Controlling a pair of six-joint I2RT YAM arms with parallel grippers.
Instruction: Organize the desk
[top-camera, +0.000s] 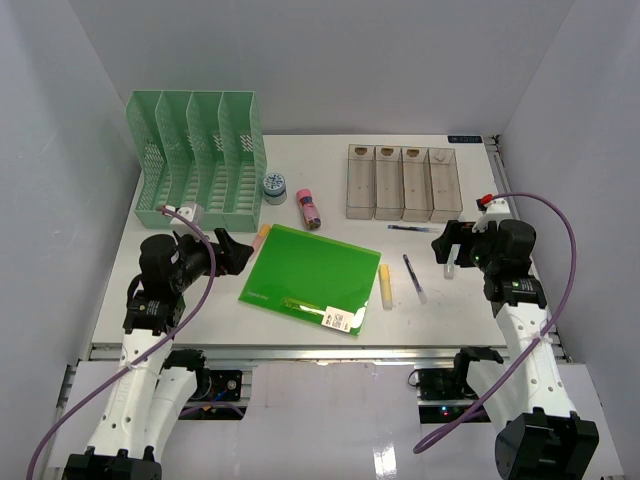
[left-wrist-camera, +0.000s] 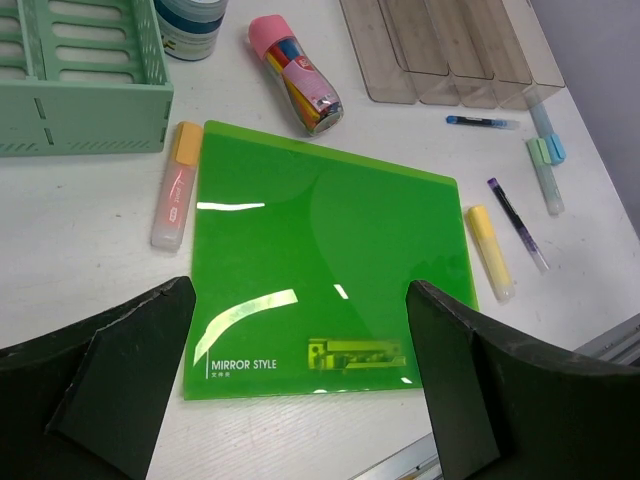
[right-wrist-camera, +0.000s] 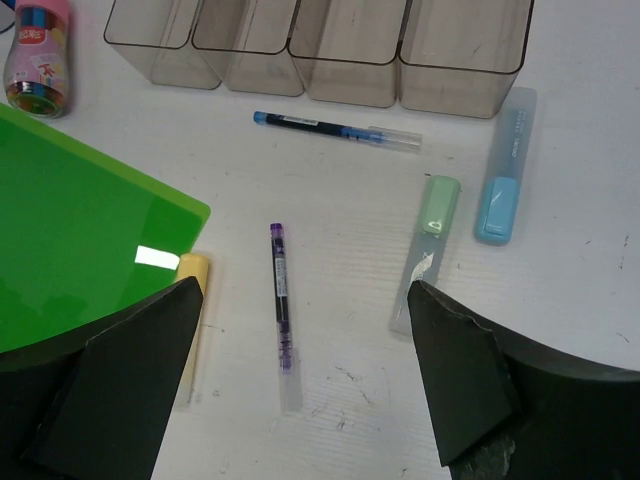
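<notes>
Okay, both jaws open, empty: my left gripper (left-wrist-camera: 300, 290) faces green folder (left-wrist-camera: 320, 250) on desk (top-camera: 470, 290); purple pen (right-wrist-camera: 282, 320) under right gripper (right-wrist-camera: 305, 290), axis pointing away.

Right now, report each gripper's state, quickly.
Left gripper: open, holding nothing.
Right gripper: open, holding nothing.

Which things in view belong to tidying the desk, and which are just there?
Likely job: desk, green folder, orange highlighter, yellow highlighter, green highlighter, blue highlighter, purple pen, blue pen, pink marker tube, round jar, green rack, clear tray.
Just there: grey walls, purple cable.
</notes>
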